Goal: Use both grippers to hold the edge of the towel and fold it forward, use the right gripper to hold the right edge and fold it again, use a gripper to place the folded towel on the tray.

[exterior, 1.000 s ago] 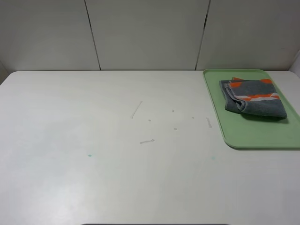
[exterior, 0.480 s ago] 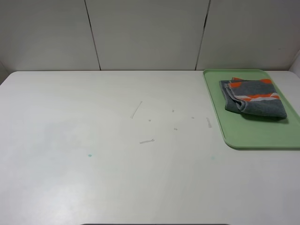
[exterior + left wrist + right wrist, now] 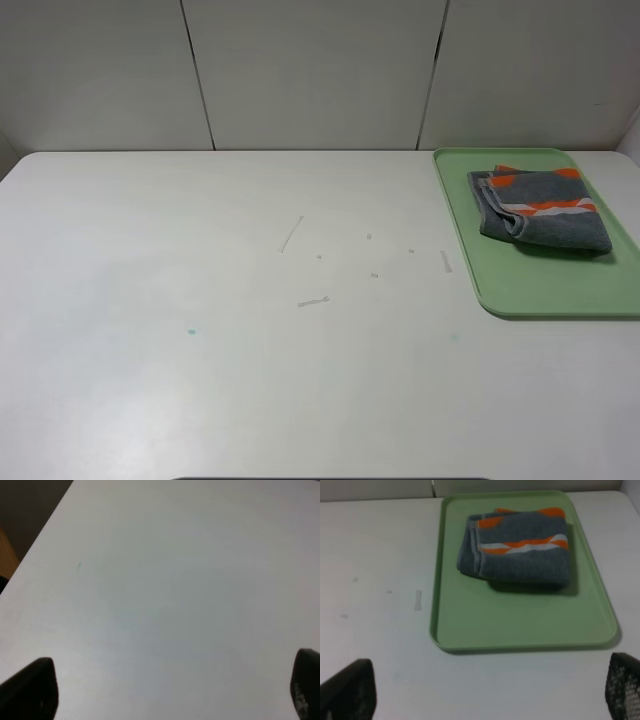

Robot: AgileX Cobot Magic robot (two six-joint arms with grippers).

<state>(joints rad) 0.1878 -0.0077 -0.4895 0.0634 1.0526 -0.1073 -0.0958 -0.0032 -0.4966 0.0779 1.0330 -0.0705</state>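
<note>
Starting nearest, the left gripper [image 3: 170,692] is seen spread wide over bare counter [image 3: 250,330], and the right gripper [image 3: 490,690] likewise spread, holding nothing. Farther off, the folded towel [image 3: 542,208] lies on the tray's [image 3: 545,295] far half. Neither towel nor tray has shifted over the last second; the task is judged complete.

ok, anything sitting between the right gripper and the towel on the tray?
Nothing visible. The folded towel already lies on the green tray, toward its far end. The right gripper is open, clear of the tray's near rim; only bare table and tray floor lie between.
</note>
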